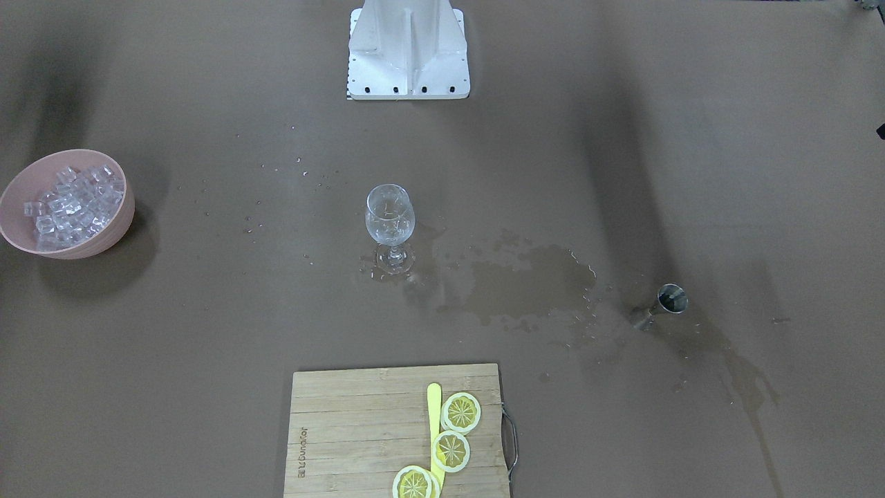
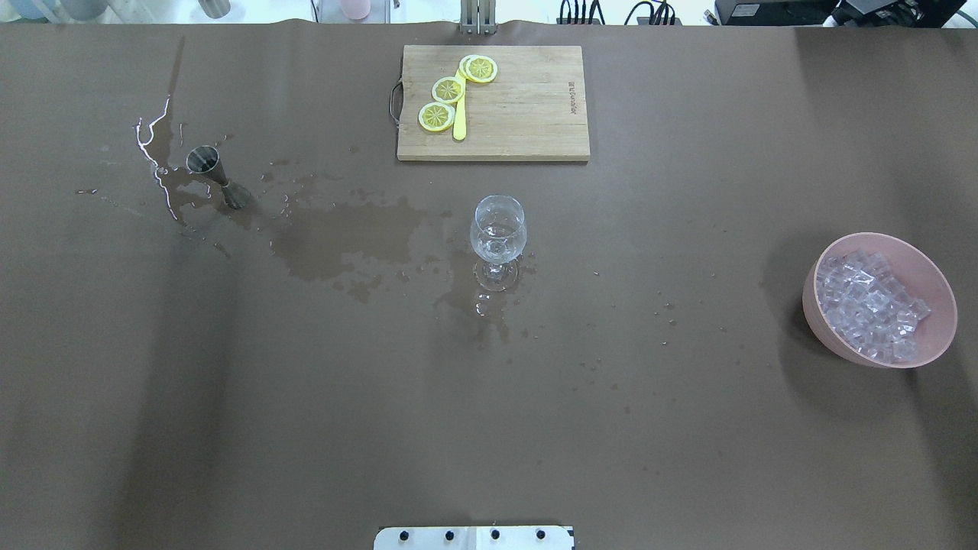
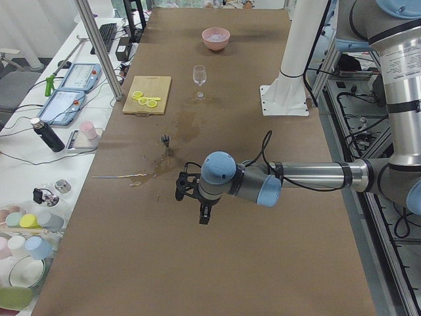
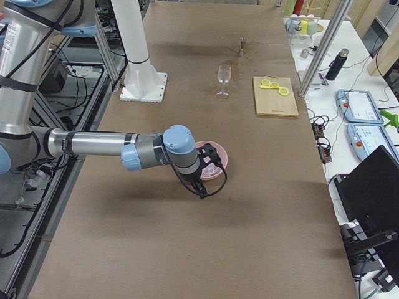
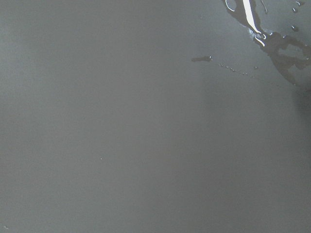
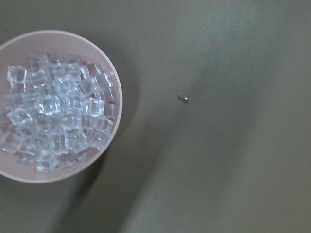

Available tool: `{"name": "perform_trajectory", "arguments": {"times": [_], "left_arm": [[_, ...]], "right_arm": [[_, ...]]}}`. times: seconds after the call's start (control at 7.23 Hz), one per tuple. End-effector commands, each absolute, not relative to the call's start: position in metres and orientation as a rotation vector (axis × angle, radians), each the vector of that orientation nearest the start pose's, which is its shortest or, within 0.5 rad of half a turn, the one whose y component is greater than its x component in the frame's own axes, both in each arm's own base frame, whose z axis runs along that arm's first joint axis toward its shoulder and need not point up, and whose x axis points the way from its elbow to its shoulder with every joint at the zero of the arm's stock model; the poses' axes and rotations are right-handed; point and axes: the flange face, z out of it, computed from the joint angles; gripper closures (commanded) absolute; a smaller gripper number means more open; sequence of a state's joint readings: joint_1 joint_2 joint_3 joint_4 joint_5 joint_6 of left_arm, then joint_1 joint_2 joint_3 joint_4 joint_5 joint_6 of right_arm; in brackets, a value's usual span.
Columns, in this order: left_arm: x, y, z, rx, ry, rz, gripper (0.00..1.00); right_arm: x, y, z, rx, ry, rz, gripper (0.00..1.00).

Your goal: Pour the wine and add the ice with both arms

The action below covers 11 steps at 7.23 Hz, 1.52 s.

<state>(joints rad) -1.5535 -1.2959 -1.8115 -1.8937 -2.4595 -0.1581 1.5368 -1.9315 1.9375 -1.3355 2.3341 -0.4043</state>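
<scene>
A clear stemmed glass (image 1: 390, 221) (image 2: 498, 229) stands upright at the table's middle. Whether it holds wine I cannot tell. Clear liquid lies spilled in a wet patch (image 2: 344, 237) between the glass and a steel jigger (image 2: 218, 176). The ice (image 2: 871, 305) (image 6: 53, 121) is heaped in a pink bowl (image 1: 117, 228). My left gripper (image 3: 204, 216) hangs above bare table near the jigger's end. My right gripper (image 4: 202, 190) hangs beside the bowl. Both show only in the side views, and both are open.
A wooden cutting board (image 2: 527, 114) with three lemon slices (image 2: 448, 89) and a yellow knife lies at the far edge. The white pedestal (image 1: 408, 52) stands at the robot's side. Wet streaks (image 5: 252, 19) run past the jigger.
</scene>
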Motion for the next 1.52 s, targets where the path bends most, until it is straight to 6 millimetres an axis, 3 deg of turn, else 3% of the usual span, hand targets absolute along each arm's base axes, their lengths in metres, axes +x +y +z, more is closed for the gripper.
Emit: {"name": "perform_trajectory", "arguments": {"times": [0.0, 0.28, 0.41, 0.55, 0.69, 0.97, 1.11, 1.38], "left_arm": [[-0.050, -0.385, 0.623, 0.182, 0.902, -0.009, 0.02], [-0.050, -0.389, 0.627, 0.185, 0.871, -0.006, 0.02], [-0.052, -0.391, 0.629, 0.199, 0.835, -0.007, 0.02], [-0.052, -0.391, 0.632, 0.190, 0.834, -0.012, 0.02], [-0.052, -0.390, 0.636, 0.183, 0.833, -0.015, 0.02], [-0.050, -0.391, 0.635, 0.186, 0.843, -0.009, 0.02], [-0.050, -0.390, 0.635, 0.190, 0.844, -0.001, 0.02], [-0.047, -0.387, 0.627, 0.259, 0.889, 0.036, 0.02]], "right_arm": [[0.056, -0.375, 0.601, 0.342, -0.678, -0.559, 0.00], [0.055, -0.384, 0.594, 0.292, -0.703, -0.527, 0.00], [0.057, -0.378, 0.597, 0.294, -0.721, -0.522, 0.00], [0.055, -0.383, 0.621, 0.259, -0.736, -0.517, 0.00], [0.053, -0.380, 0.620, 0.288, -0.778, -0.523, 0.00], [0.048, -0.370, 0.650, 0.273, -0.869, -0.502, 0.00], [0.047, -0.396, 0.658, 0.285, -0.868, -0.485, 0.00], [0.048, -0.385, 0.649, 0.329, -0.958, -0.472, 0.00]]}}
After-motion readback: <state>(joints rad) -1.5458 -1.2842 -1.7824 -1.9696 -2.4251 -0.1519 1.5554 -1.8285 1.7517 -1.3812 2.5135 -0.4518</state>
